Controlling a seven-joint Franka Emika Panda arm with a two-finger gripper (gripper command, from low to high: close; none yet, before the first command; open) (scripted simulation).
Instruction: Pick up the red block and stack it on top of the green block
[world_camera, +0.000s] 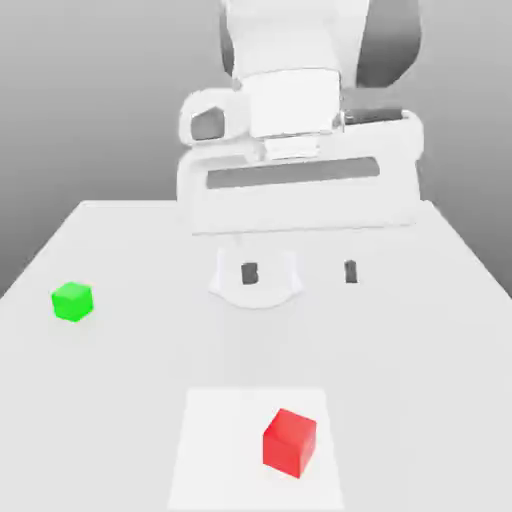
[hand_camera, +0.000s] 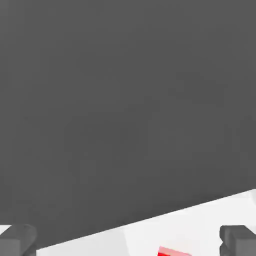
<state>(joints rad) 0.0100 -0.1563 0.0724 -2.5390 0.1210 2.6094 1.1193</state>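
Gripper apart, empty

Green block: toward the exterior view's left of gripper, flat on table, likely as stacking base. Red block: camera side of gripper, on white patch (jaws wide, presumably to straddle it).

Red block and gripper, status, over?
Gripper open, empty, above the table. Red block on the white patch, not yet lifted. Green block apart, its top bare. Nothing seen between gripper and red block.
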